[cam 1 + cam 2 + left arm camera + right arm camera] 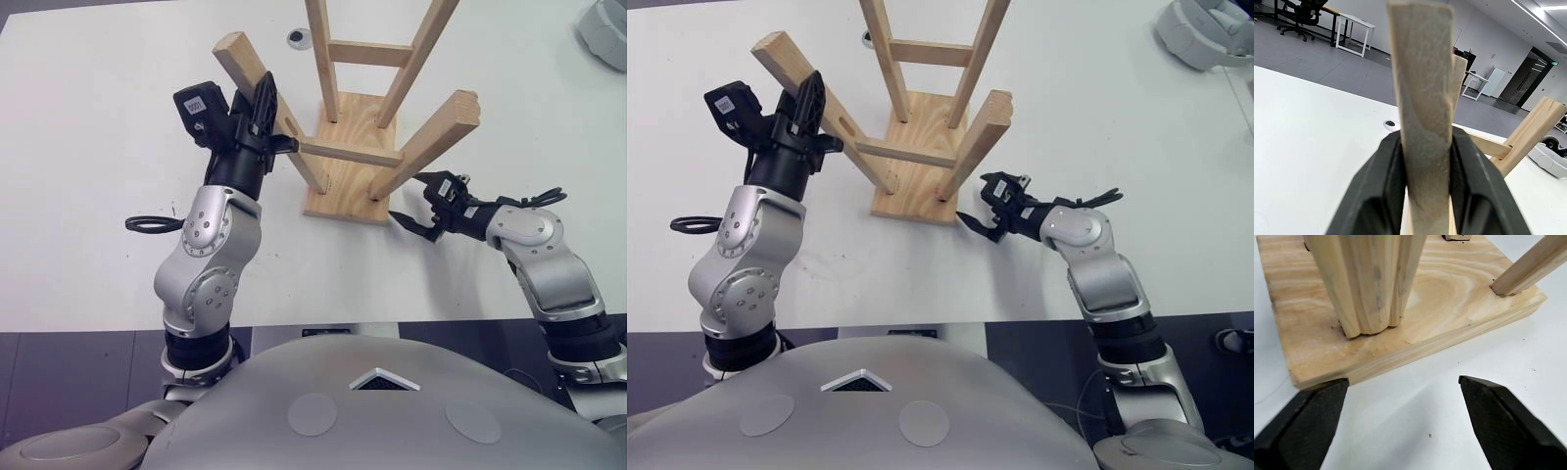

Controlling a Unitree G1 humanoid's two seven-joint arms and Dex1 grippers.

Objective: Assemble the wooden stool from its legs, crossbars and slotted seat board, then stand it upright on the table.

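Left claw (265, 98) clenches one splayed leg (238, 56) of the stool (353, 154), which sits upside down, seat board (343, 204) flat on the desk (88, 255). Right claw (1403, 382) hangs spread wide beside the board's near corner.

Bare grainy wood stool (351, 153) (rough-sawn legs), matt white table (88, 186)

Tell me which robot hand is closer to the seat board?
Right. The right gripper is open beside the seat board; the left gripper clamps a leg higher up.

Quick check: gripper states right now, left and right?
Left gripper: closed on the stool leg.
Right gripper: open, empty, beside the seat board.
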